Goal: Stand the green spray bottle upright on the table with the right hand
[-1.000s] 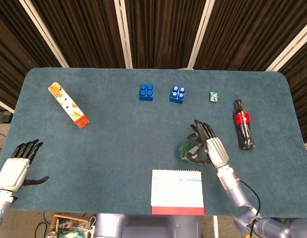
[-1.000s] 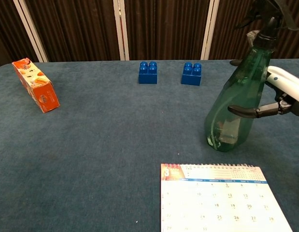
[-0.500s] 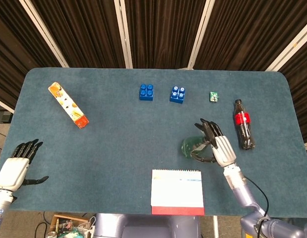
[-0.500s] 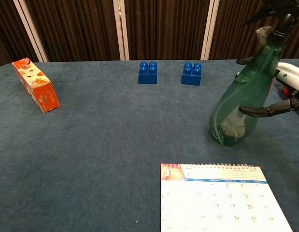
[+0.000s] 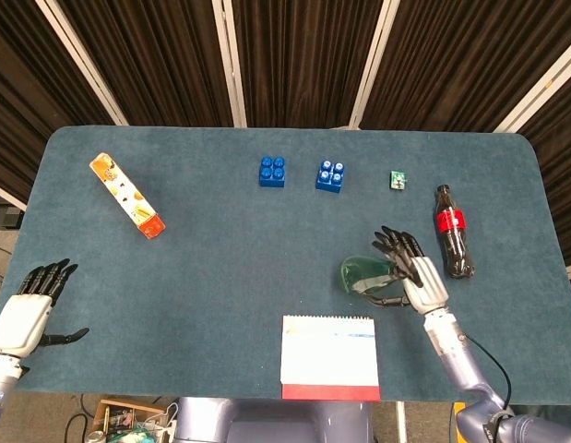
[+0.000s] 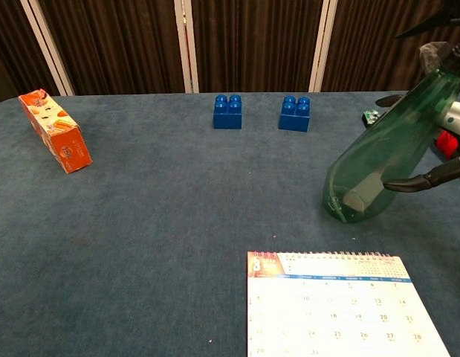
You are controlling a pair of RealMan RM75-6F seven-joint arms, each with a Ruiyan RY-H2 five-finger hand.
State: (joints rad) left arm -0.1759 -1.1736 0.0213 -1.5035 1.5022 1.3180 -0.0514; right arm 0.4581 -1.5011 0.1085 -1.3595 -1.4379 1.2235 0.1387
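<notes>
The green translucent spray bottle [image 5: 363, 273] [image 6: 378, 163] leans steeply to the right, with only the edge of its base on the blue table; its black nozzle is at the top right of the chest view. My right hand [image 5: 419, 277] [image 6: 458, 119] holds it, the thumb [image 6: 426, 178] across the front of the body and the fingers spread behind it. My left hand [image 5: 27, 309] rests open at the table's near left edge, far from the bottle, and does not show in the chest view.
A desk calendar [image 5: 329, 355] [image 6: 341, 305] stands just in front of the bottle. A cola bottle [image 5: 453, 242] lies to its right. Two blue bricks [image 5: 272, 171] [image 5: 330, 175], a small green item [image 5: 397, 179] and an orange box [image 5: 128, 196] lie farther back.
The right hand has shifted to the right with the bottle, and the bottle has tipped from a slighter to a steep rightward lean. The left hand has stayed put.
</notes>
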